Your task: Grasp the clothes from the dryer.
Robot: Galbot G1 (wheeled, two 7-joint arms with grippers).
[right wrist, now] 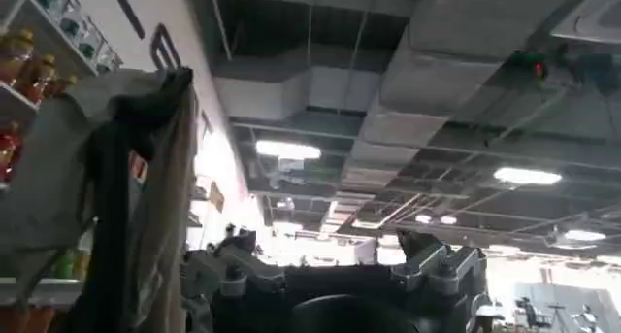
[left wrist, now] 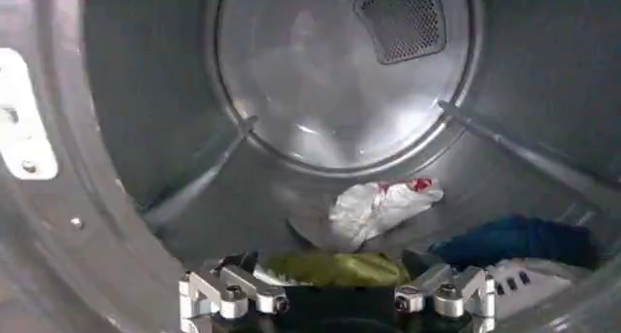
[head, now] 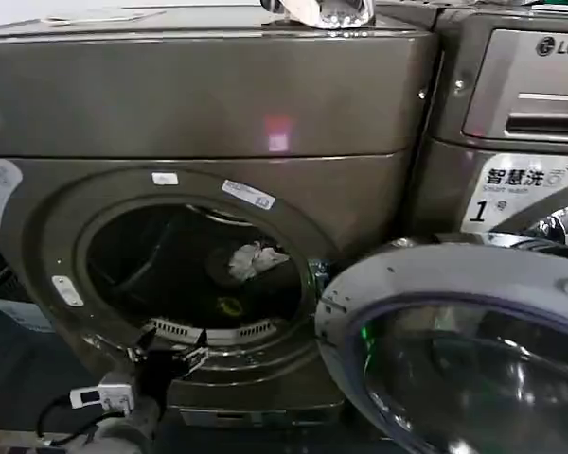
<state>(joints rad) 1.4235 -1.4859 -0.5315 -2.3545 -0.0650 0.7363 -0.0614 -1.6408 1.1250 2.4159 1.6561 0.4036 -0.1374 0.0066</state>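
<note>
The dryer (head: 208, 95) is the big bronze-grey machine on the left, its round porthole open. Deep in the drum lies a whitish-grey cloth (head: 256, 257) (left wrist: 374, 209), and nearer the front a yellow-green cloth (head: 229, 305) (left wrist: 335, 267). My left gripper (head: 173, 355) (left wrist: 335, 275) sits at the porthole's lower rim, reaching into the drum. It is open, with the yellow-green cloth lying just ahead between the spread fingers, untouched as far as I can see. My right gripper (right wrist: 335, 252) points up at the ceiling, open and empty.
The dryer's glass door (head: 454, 350) hangs open at the lower right. The LG machine (head: 521, 104) stands to the right. A dark blue fabric (left wrist: 514, 240) lies in the drum beside a white lint grille (head: 213, 331). A dark garment (right wrist: 136, 199) hangs near shelves.
</note>
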